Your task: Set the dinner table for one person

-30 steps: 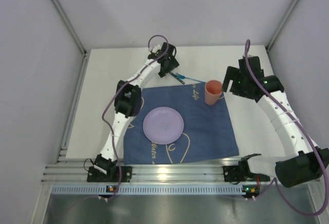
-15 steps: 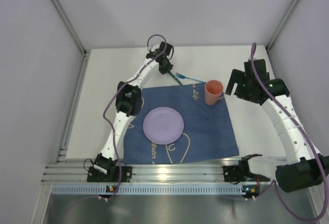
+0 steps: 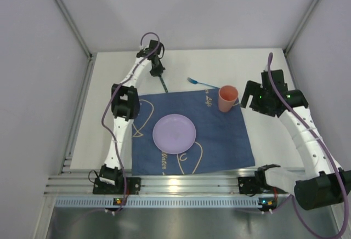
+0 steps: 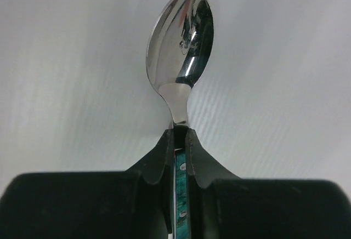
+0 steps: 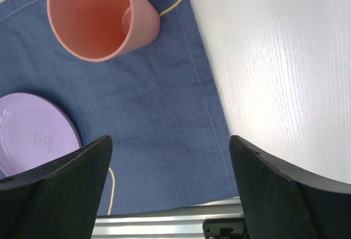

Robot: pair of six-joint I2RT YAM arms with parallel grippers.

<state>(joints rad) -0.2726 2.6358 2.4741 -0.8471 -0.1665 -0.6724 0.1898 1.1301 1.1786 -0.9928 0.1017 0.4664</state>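
If you start w/ the top view, the dinner table [image 3: 230, 63] is the big white top carrying everything, w/ its slotted rail [image 3: 181, 187] along the near edge. The blue cloth [image 3: 219, 140] lies on the near-ctr part of it. The purple plate [image 3: 174, 133] sits about mid-cloth and the orange cup [image 3: 227, 98] stands upright on the cloth's far R corner. A blue fork [image 3: 200, 81] lies on bare table just past the cloth's far edge, left of the cup. Your L gripper [image 3: 160, 76] is out over the far L part of the table, beyond the cloth's far L corner. A thin dark spoon [image 3: 164, 86] sticks out of it toward the cloth's far edge, right of that corner. Your R gripper [image 3: 246, 101] hangs just beside the cup on its R side, apart from it.

In the L wrist view, the L gripper [image 4: 179, 140] has its fingers [image 4: 159, 162] pinched narrow on the spoon [image 4: 181, 47], right where the neck meets the handle. The shiny bowl points away from the cam, and the teal handle runs back btwn the fingers. The white table [image 4: 66, 85] is underneath; you can't tell if the bowl touches it.

In the R wrist view, the R gripper [image 5: 170, 140] is spread wide w/ nothing btwn its fingers [image 5: 55, 195]. Under the gap you see the cloth [image 5: 164, 113] and its R edge against the white table [image 5: 285, 74]. The cup [image 5: 98, 17] is at upper left on the cloth, mouth toward the cam. The plate [image 5: 33, 135] shows partly at the left edge and the rail [image 5: 164, 225] runs along the bottom.
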